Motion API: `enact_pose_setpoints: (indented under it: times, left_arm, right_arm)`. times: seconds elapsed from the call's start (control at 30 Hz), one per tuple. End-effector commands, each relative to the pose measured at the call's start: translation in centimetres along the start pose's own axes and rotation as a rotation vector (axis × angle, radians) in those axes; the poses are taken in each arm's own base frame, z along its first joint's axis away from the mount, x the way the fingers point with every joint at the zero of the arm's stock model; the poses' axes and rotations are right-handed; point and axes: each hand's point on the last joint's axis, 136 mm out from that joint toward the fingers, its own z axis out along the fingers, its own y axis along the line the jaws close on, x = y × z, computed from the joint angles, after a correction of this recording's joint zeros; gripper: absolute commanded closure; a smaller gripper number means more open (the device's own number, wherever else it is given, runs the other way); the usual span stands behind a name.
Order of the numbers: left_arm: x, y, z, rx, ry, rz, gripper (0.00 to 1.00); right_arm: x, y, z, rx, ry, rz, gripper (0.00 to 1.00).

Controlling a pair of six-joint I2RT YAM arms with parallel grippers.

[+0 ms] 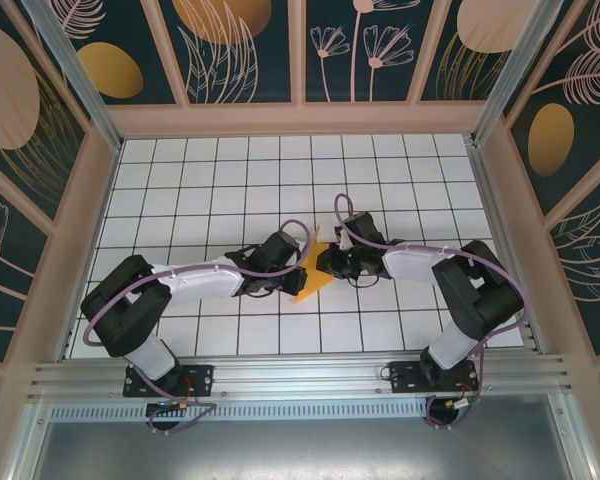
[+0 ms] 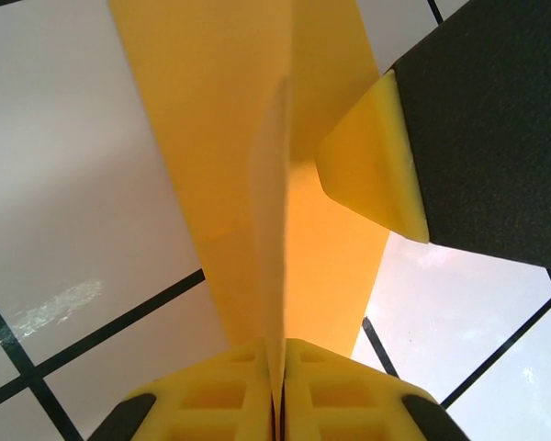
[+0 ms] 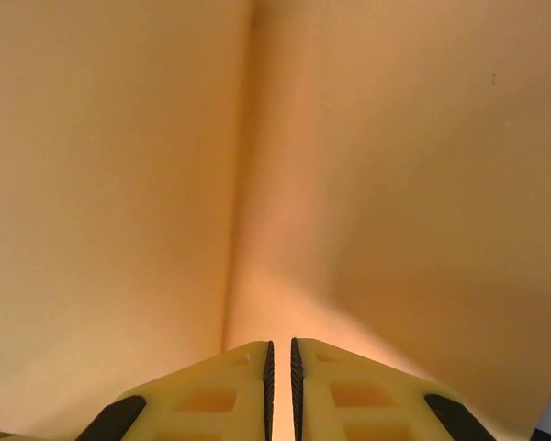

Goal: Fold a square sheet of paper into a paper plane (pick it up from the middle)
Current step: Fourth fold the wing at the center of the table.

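The orange-yellow sheet of paper (image 1: 315, 281), folded into a narrow pointed shape, lies mostly flat at mid-table between my two grippers. My left gripper (image 1: 293, 264) is shut on the paper's raised centre fold (image 2: 275, 184), and the jaws (image 2: 283, 372) pinch it edge-on. From the other side, my right gripper (image 1: 327, 262) has its jaws closed to a thin slit (image 3: 280, 349) with nothing seen between them. Its tips rest against the paper's face (image 3: 367, 165) beside the crease. One of its fingertips (image 2: 372, 165) shows lying on the paper's right flap.
The white tiled table (image 1: 230, 180) stretches all round the paper, walled by a wooden frame (image 1: 300, 120) at the back and sides. Both arms reach inward from the metal rail (image 1: 300, 375) at the near edge.
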Motion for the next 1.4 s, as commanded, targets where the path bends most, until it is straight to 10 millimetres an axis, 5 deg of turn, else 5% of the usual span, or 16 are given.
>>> enact_pose_setpoints:
  times: [0.0, 0.37, 0.6, 0.93, 1.37]
  left_arm:
    - [0.9, 0.7, 1.0, -0.023, 0.028, -0.004, 0.92]
    - [1.9, 0.8, 2.7, -0.017, 0.067, -0.01, 0.96]
    - [2.5, 0.4, 3.0, 0.029, 0.061, -0.044, 0.99]
    - [2.0, -0.7, 2.9, 0.095, 0.045, -0.047, 0.96]
    - [2.5, -0.2, 1.4, 0.09, 0.015, -0.061, 0.75]
  right_arm:
    - [-0.5, 1.2, -0.6, -0.017, -0.011, -0.029, 0.83]
    - [-1.2, 1.2, -1.9, -0.001, -0.054, -0.021, 0.83]
    - [-0.5, 4.3, -2.0, -0.131, -0.008, -0.079, 0.84]
    - [0.4, 5.5, -0.9, -0.194, 0.05, -0.1, 0.85]
    - [-1.0, 2.5, 0.1, -0.082, 0.002, -0.031, 0.87]
